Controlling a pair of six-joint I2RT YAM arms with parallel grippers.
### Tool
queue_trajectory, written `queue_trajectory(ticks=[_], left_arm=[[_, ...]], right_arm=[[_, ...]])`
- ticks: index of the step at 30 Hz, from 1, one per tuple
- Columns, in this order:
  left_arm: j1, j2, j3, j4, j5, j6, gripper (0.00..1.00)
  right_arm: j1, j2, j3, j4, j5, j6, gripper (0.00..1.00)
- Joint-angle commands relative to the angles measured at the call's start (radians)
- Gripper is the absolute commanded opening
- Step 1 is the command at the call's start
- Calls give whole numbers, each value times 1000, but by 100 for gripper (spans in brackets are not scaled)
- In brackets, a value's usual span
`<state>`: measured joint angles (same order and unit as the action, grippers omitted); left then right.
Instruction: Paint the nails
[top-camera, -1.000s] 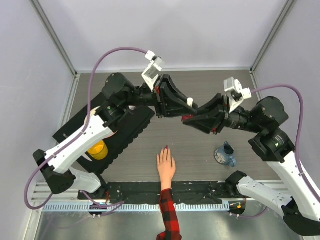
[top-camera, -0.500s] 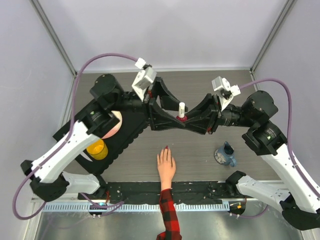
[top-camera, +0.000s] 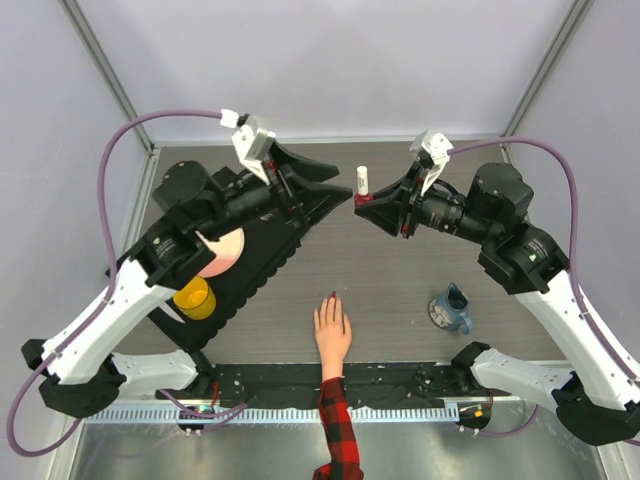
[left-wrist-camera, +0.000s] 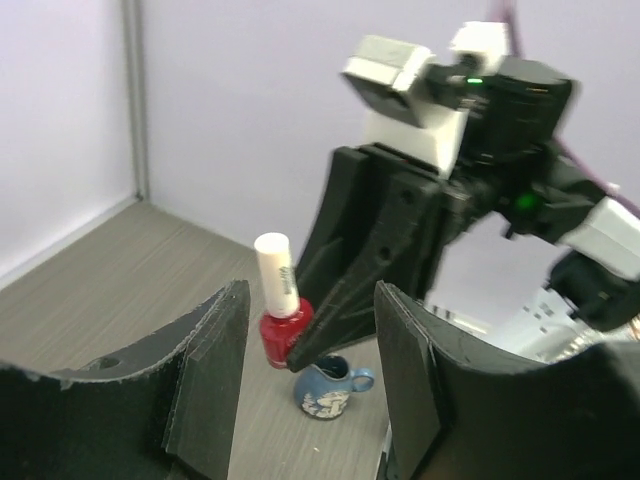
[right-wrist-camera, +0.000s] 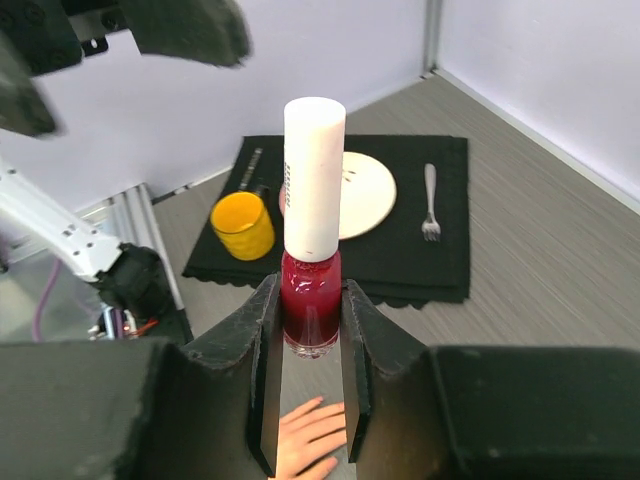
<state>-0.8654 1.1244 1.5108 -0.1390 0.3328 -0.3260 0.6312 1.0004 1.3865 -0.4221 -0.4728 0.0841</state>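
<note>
Backing off, my left gripper (left-wrist-camera: 310, 330) gapes empty; right gripper (right-wrist-camera: 305, 312) pinches the small red glass polish bottle (right-wrist-camera: 309, 300), white cap (right-wrist-camera: 313, 175) still on. One nail on the pale plaid-sleeved hand (top-camera: 332, 332) is already red.

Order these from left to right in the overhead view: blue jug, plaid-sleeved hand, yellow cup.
yellow cup → plaid-sleeved hand → blue jug
</note>
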Motion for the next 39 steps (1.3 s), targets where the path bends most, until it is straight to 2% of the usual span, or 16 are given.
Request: queue_trajectory(ticks=[1, 12, 17, 18, 22, 25, 26, 27, 28, 29, 30, 31, 32, 36, 38, 39], left_arm=[[-15, 61, 34, 39, -164, -27, 56], [-76, 172, 94, 62, -227, -7, 50], [-95, 207, 118, 53, -233, -15, 41], [-95, 212, 120, 49, -227, -18, 37], [-93, 221, 120, 42, -137, -27, 1], [-63, 227, 111, 53, 131, -37, 0], [-47, 230, 112, 71, 404, -65, 0], [-29, 235, 105, 120, 549, -123, 0], [-6, 241, 66, 321, 695, -209, 0], [0, 242, 39, 457, 783, -443, 0], [2, 239, 8, 592, 867, -540, 0], [5, 230, -44, 768, 877, -603, 0], [5, 209, -58, 779, 881, -616, 0], [3, 161, -38, 483, 819, -374, 2], [5, 144, -2, 273, 728, -271, 20], [5, 129, 20, 192, 695, -160, 34]], right_arm=[[-1, -5, 55, 13, 112, -21, 1], [-1, -23, 48, 9, 125, -14, 1], [1, -29, 45, 19, 115, -1, 1], [1, -31, 45, 19, 117, 0, 1], [1, -42, 34, 48, 90, 23, 1], [1, -63, -7, 129, -64, 54, 1], [1, -78, -24, 158, -123, 63, 1], [2, -85, -58, 193, -288, 80, 1], [1, -88, -78, 291, -370, 139, 1], [1, -94, -96, 354, -453, 196, 1], [1, -97, -134, 417, -542, 257, 1], [-1, -97, -148, 572, -573, 360, 1], [1, -95, -155, 610, -587, 385, 1], [1, -88, -127, 574, -570, 359, 1], [1, -86, -110, 521, -544, 300, 1], [1, -85, -95, 458, -527, 277, 1]])
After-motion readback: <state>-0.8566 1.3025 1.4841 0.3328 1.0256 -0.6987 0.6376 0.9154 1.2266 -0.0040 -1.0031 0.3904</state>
